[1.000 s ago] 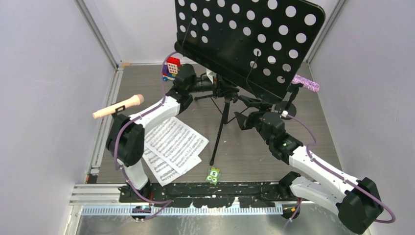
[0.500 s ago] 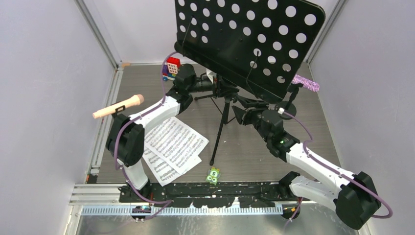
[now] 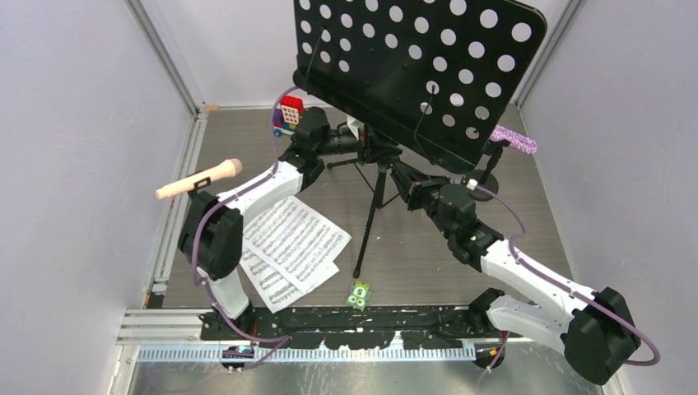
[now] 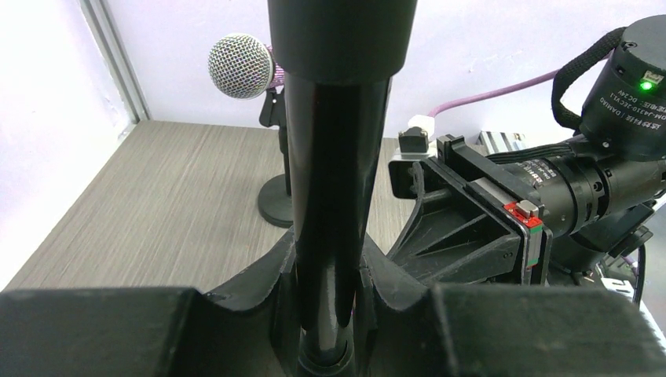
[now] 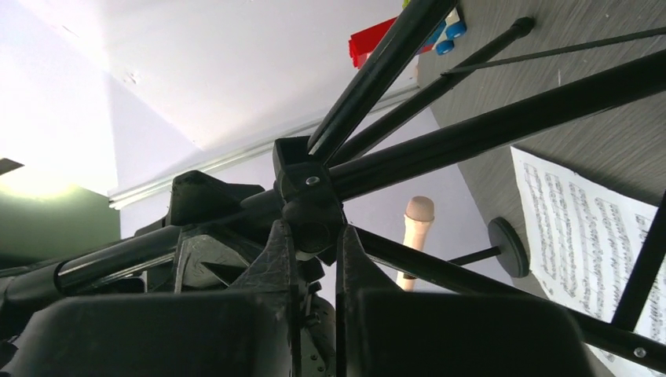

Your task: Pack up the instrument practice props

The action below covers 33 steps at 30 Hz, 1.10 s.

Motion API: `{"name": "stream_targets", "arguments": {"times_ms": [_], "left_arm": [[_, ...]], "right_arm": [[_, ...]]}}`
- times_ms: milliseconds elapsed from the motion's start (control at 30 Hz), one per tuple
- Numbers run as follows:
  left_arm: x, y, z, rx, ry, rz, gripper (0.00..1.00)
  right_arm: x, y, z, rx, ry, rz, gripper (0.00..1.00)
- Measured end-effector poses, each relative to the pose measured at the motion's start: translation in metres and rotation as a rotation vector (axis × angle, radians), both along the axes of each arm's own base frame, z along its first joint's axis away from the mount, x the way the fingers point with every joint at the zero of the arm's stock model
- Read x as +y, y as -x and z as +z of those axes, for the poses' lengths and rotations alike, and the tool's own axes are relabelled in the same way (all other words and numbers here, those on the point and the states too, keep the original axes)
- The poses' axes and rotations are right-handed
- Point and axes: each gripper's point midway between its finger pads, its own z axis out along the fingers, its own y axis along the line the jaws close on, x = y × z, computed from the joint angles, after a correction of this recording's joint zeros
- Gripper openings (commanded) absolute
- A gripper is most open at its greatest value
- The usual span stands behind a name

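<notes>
One music stand (image 3: 420,66). The left hand (image 4: 326,310) is clenched round its pole. The right hand (image 5: 314,263) has fingers either side of the tripod hub, can't tell if it's squeezing. Two sheet pages (image 3: 292,239) lie on the counter (image 3: 247,148) in front of the left hand. Two mics on two round mounts (image 4: 276,210): pink mic (image 3: 200,178) out left by the wall, purple mic (image 3: 516,139) just past the right hand. Walls crowd three sides.

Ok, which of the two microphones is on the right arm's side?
The purple-glitter microphone, at the far right, just beside the black music stand. The pink microphone stands far left instead.
</notes>
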Motion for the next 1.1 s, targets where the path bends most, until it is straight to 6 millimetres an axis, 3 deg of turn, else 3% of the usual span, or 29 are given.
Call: {"name": "stream_targets", "arguments": {"times_ms": [233, 467, 600, 733, 867, 1100], "left_arm": [[0.000, -0.002, 0.000, 0.001, 0.001, 0.008, 0.00], [0.002, -0.009, 0.000, 0.002, 0.001, 0.041, 0.00], [-0.001, -0.006, 0.000, 0.001, 0.001, 0.034, 0.00], [-0.001, -0.005, -0.001, 0.002, 0.000, 0.032, 0.00], [-0.001, -0.005, -0.001, 0.002, -0.002, 0.032, 0.00], [-0.002, -0.005, -0.001, -0.001, -0.004, 0.031, 0.00]], "right_arm": [[-0.001, -0.001, 0.002, -0.081, 0.234, 0.020, 0.00], [0.000, -0.004, 0.040, -0.412, 0.657, 0.069, 0.01], [0.004, -0.003, 0.050, -0.613, 0.892, 0.111, 0.02], [0.003, -0.004, 0.047, -0.708, 1.060, 0.135, 0.19], [-0.011, 0.004, 0.047, -0.738, 1.140, 0.104, 0.44], [-0.059, 0.032, 0.070, -0.730, 1.143, -0.067, 0.50]]}}
